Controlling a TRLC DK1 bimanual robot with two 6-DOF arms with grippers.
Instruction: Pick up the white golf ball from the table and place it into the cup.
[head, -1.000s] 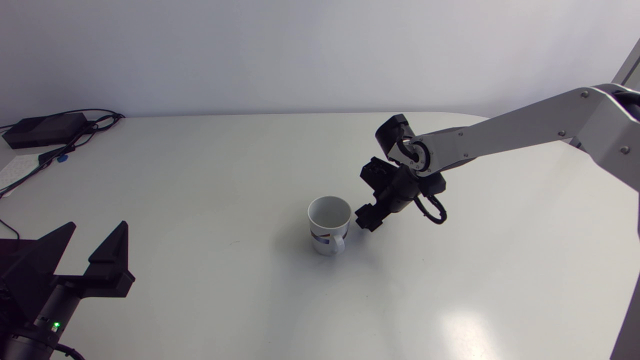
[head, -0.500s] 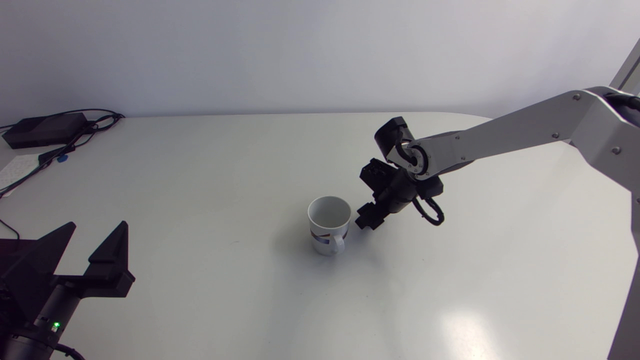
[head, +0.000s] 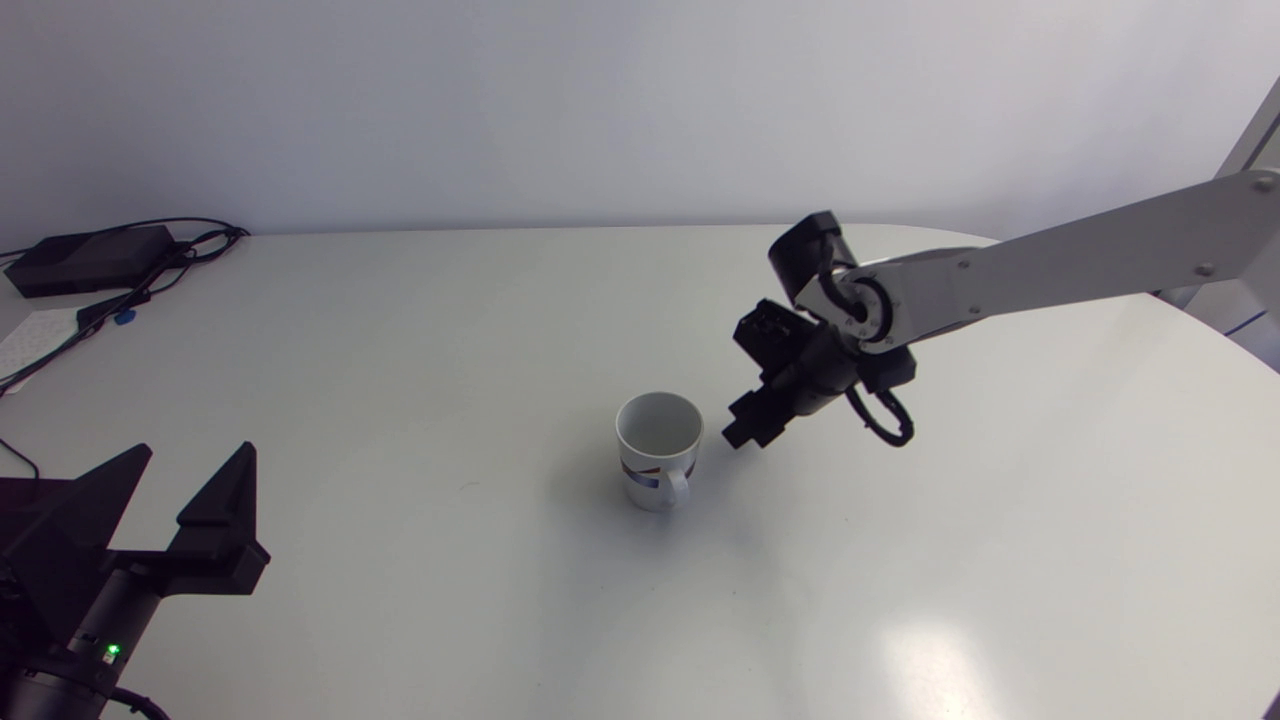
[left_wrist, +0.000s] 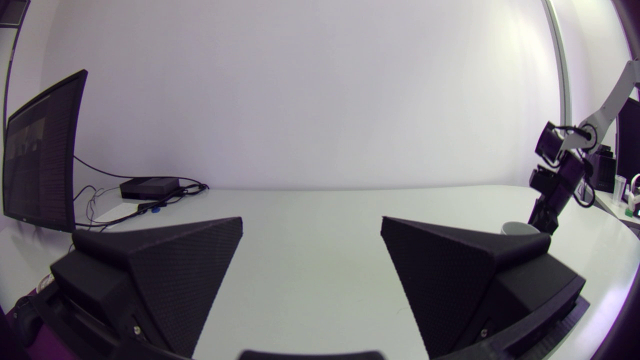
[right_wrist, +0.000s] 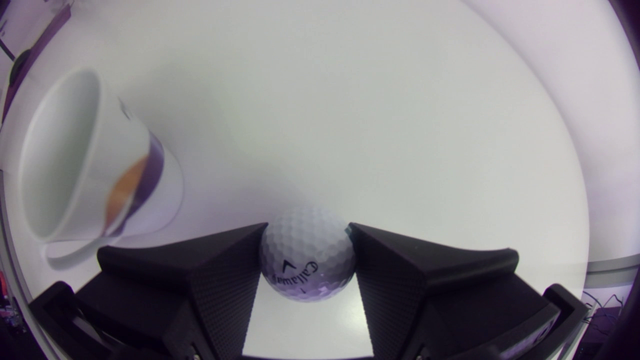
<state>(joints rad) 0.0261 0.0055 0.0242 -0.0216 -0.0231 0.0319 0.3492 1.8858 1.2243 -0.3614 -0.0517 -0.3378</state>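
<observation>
**Golf ball gripped beside the cup**

The white dimpled golf ball is clenched between both fingers of the right end effector, just beside the upright white ceramic cup on the pale surface. The left end effector stands released, well apart.

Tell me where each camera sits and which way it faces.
Head view: fixed above the white table, looking down; left pincer and right pincer show.
Left wrist view: on the left arm, looking across the table; its own open pincer shows.
Right wrist view: on the right arm, looking down at the dimpled white golf ball its pincer grips.
Shared: all three show the white ceramic mug.
</observation>
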